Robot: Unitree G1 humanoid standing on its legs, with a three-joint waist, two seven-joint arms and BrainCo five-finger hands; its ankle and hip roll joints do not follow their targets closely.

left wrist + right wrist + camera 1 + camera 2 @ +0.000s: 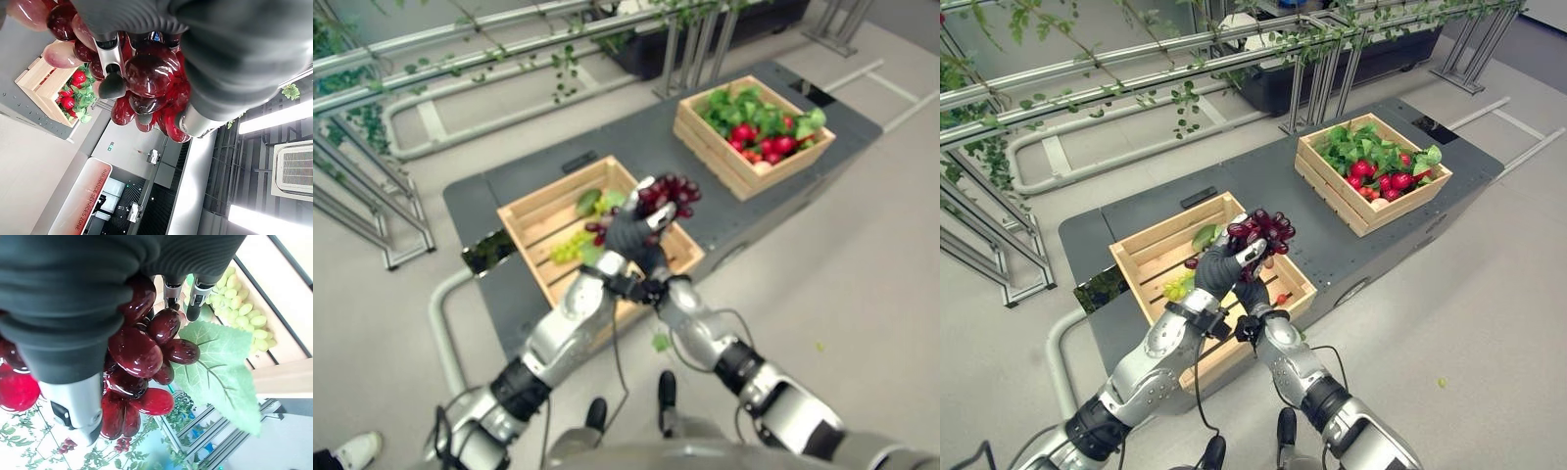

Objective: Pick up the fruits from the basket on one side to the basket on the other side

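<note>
Left hand clutches red grapes (1268,227) above crate (1151,257).

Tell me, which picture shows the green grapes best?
The right wrist view: the green grapes lie plainly on the crate's slats, past the red bunch. Both eye views show them as a pale patch beside the robot hands.

Both arms are silver-grey with black bands at the elbows. The left hand (1219,266) and right hand (1255,294) wear dark ribbed covers over back and wrist, silver fingers (108,51) ending in dark tips.
</note>
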